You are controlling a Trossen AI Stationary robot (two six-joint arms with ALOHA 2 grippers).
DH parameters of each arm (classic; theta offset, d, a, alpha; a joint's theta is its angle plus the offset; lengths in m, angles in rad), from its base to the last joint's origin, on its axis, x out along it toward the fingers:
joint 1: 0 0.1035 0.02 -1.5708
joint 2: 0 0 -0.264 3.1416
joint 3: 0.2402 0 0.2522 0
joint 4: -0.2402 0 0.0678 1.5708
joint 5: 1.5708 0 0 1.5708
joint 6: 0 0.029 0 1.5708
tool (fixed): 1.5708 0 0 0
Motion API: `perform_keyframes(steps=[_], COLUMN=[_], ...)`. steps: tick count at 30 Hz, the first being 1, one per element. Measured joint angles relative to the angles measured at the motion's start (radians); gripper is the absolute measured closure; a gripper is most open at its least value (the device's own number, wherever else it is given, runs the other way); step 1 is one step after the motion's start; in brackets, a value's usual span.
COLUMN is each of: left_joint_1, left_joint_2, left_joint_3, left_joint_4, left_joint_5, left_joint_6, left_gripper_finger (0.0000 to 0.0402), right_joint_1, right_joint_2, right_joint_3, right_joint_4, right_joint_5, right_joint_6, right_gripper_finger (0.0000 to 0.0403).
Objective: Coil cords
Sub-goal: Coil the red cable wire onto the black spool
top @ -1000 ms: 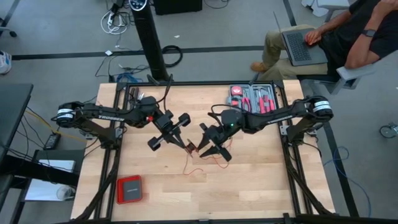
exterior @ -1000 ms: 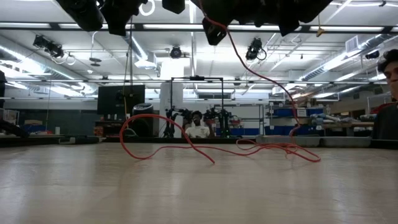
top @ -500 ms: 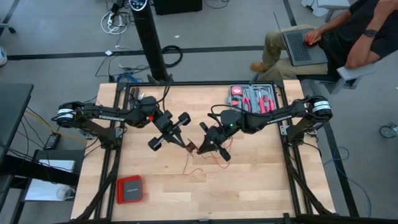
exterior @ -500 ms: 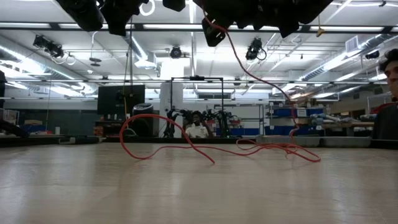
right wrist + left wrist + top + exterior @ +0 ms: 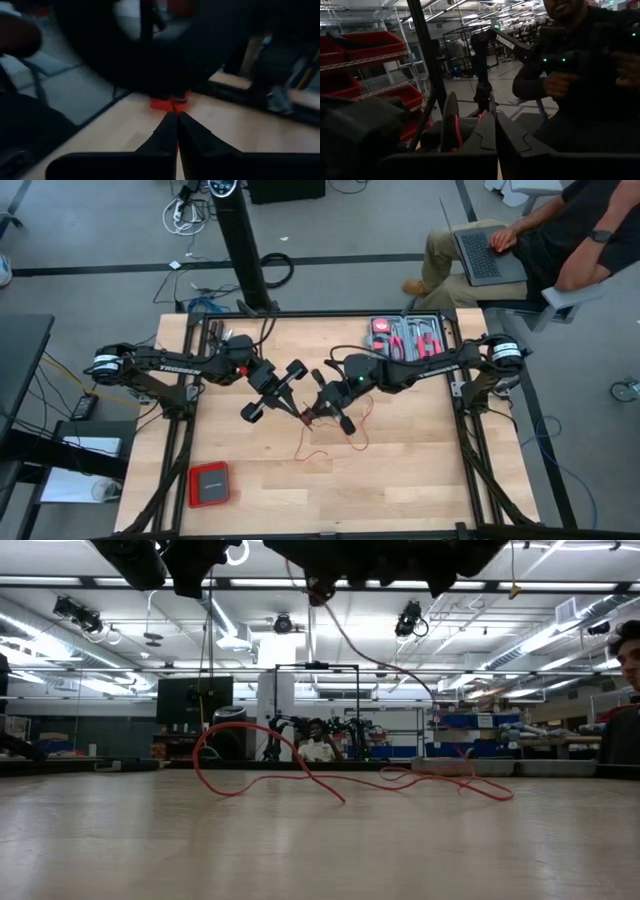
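Red cord (image 5: 300, 775) in 2 claws.

Low view: both arms cut off at top edge; red cord (image 5: 300, 772) upper end hidden there.

You'll notice the right gripper (image 5: 318, 411) slid toward the table's left edge and pinched shut on the thin red wire cord (image 5: 322, 448), right beside the left gripper (image 5: 297, 406).
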Motion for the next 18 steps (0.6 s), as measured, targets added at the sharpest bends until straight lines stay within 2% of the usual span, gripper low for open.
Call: perform_keyframes(steps=[7, 11, 15, 18], left_joint_1=[-0.049, -0.074, -0.078, -0.073], left_joint_2=[0.0, 0.005, 0.005, 0.005], left_joint_3=[0.0, 0.0, 0.0, 0.0], left_joint_4=[-0.012, -0.036, -0.057, -0.078], left_joint_5=[0.007, 0.009, 0.009, 0.008], left_joint_6=[-0.05, -0.047, -0.047, -0.043], left_gripper_finger=[0.0401, 0.0401, 0.0401, 0.0401], right_joint_1=[-0.047, -0.079, -0.104, -0.112], right_joint_2=[-0.002, -0.005, -0.005, -0.015], right_joint_3=[0.025, 0.025, 0.024, 0.023], right_joint_4=[-0.022, -0.077, -0.158, -0.208], right_joint_5=[-0.049, -0.211, -0.314, -0.276], right_joint_6=[-0.058, -0.047, 0.001, 0.004], right_gripper_finger=[0.0356, 0.0328, 0.0317, 0.0318])
